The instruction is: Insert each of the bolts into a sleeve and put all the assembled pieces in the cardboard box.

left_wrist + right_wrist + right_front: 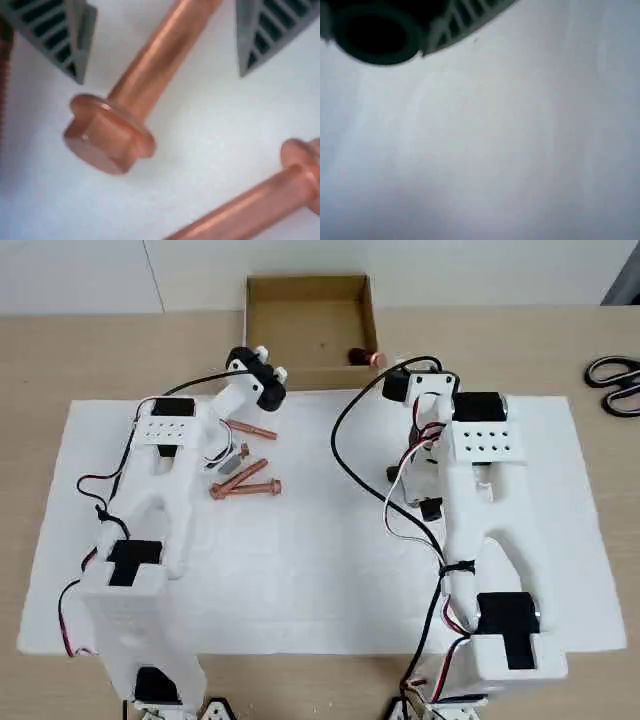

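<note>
The left claw, open astride a bolt, should close squarely mid-shank while the right claw grips a sleeve.

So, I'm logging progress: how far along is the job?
Done: one copper piece lies in the cardboard box. In hand: the left gripper, open, straddles a bolt on the white mat. Left: that bolt and three more bolts lie loose on the mat, outside the box.
</note>
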`<state>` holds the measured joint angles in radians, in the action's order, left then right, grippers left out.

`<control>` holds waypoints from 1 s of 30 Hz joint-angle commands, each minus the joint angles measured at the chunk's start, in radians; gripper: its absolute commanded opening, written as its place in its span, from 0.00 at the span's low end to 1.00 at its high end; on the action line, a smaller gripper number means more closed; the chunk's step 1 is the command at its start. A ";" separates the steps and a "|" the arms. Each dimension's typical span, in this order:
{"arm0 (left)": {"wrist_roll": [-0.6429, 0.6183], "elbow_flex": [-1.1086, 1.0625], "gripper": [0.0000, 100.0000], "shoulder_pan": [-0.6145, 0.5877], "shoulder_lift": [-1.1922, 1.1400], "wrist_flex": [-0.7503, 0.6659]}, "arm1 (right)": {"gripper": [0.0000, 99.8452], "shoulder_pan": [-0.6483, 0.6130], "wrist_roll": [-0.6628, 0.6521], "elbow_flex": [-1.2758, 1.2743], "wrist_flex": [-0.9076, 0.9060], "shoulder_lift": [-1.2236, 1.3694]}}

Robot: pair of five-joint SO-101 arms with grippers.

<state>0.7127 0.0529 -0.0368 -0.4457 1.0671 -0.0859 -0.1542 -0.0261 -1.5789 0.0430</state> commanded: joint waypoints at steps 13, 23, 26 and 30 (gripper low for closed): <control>0.002 0.021 0.09 0.006 -0.078 -0.051 | 0.00 0.007 -0.015 -0.025 0.027 -0.058; -0.003 0.021 0.01 0.008 -0.011 0.028 | 0.00 0.007 -0.015 -0.025 0.027 -0.058; -0.003 0.021 0.01 0.008 0.031 0.063 | 0.00 0.007 -0.015 -0.025 0.027 -0.058; -0.003 0.021 0.01 0.006 0.109 0.120 | 0.00 0.007 -0.015 -0.025 0.027 -0.059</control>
<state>0.7173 0.0606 -0.0215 -0.4534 1.1546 -0.0844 -0.1603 -0.0537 -1.5650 0.0414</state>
